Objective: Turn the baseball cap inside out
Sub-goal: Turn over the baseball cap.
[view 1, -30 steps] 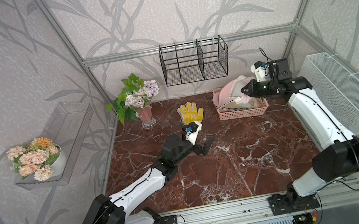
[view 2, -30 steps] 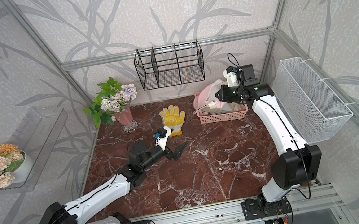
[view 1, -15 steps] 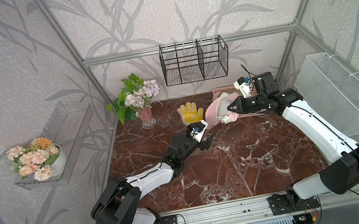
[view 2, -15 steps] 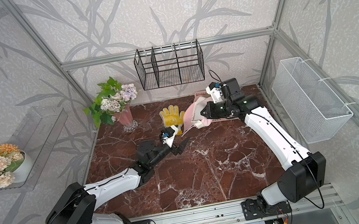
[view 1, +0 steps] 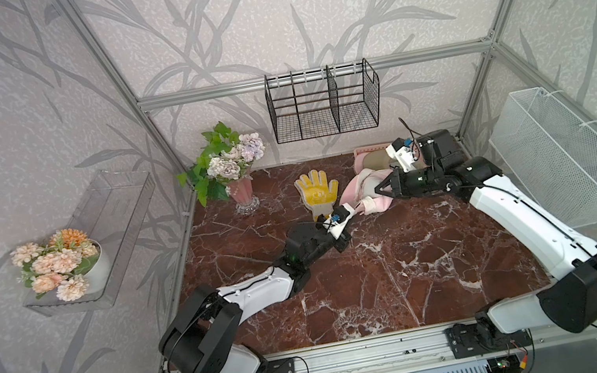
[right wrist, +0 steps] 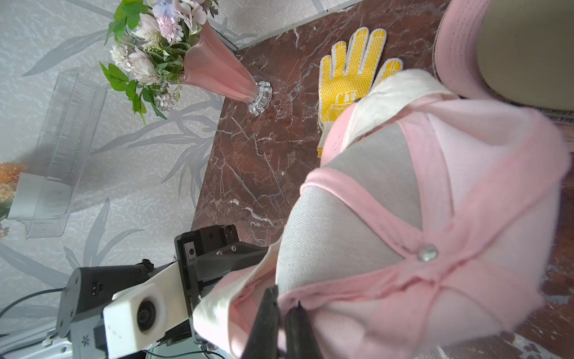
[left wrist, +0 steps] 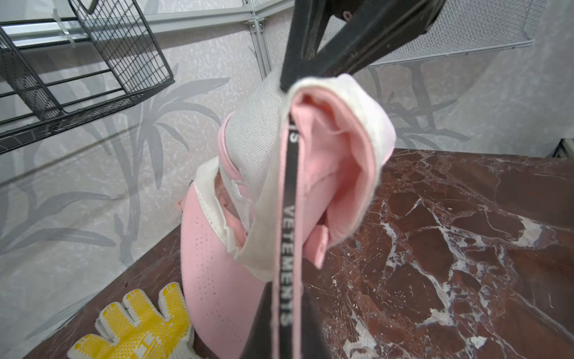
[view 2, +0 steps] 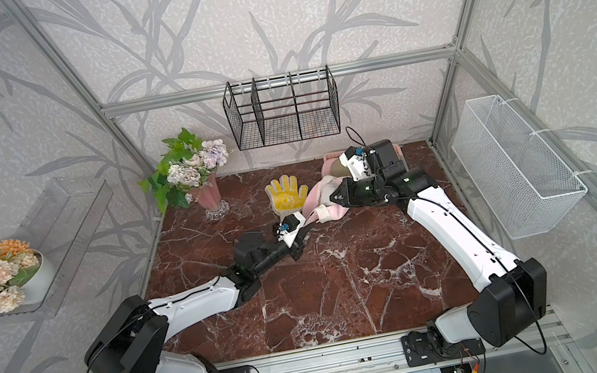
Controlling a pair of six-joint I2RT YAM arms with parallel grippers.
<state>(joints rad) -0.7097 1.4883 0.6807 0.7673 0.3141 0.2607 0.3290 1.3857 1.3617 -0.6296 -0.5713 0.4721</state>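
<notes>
Red-brown marble runs open from the front rail across the bench (view 1: 388, 283), and I see both arms extended to its rear half. The pink baseball cap (view 1: 366, 192) is stretched between them, just beside the yellow glove (view 1: 318, 192), with grey mesh panels and pink seam tape showing. My left hand (view 1: 357, 210) is pressed together on the cap's black lettered band at the rim. My right hand (view 1: 378, 190) pinches the cap's cloth from the opposite side, its fingers (right wrist: 267, 320) nearly meeting with pink fabric between. Whether the brim touches the marble I cannot tell. Behind the cap a pink basket (view 1: 361, 150) sits against the rear edge. The flower vase (view 1: 244, 195) stands well apart at the rear left corner.
</notes>
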